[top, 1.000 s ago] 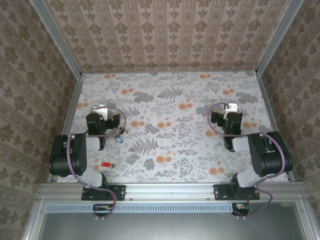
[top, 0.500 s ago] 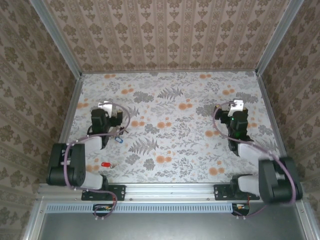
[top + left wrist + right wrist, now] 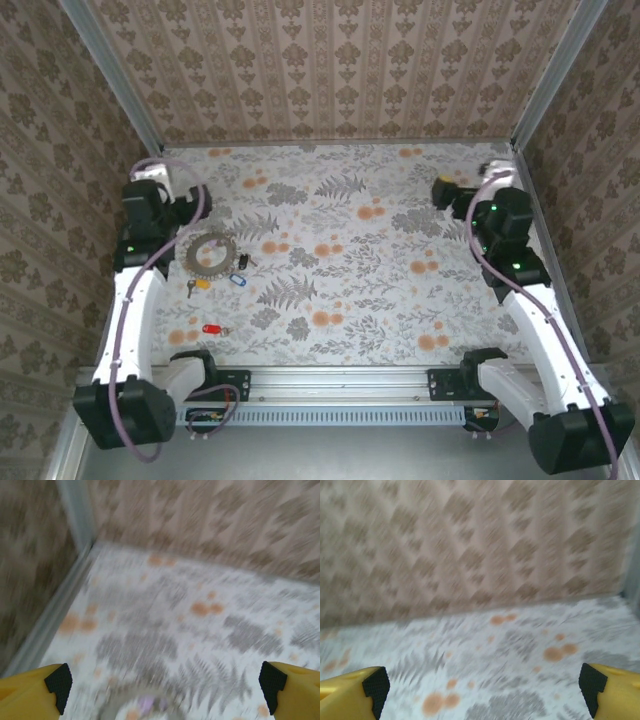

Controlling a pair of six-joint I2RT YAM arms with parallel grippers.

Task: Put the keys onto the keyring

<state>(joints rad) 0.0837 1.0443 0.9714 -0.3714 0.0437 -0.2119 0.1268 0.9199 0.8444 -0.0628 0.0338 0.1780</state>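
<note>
Left gripper (image 3: 165, 680) and right gripper (image 3: 485, 682) both gape wide, holding nothing. The keys (image 3: 238, 281) lie loose near the keyring (image 3: 209, 253), apparently none threaded yet, so the whole job remains.

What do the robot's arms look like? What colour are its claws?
The left arm and the right arm are both white with chunky black joints. A thin purple cable loops along each. The left claw and right claw have yellow fingers tipped with black pads.
</note>
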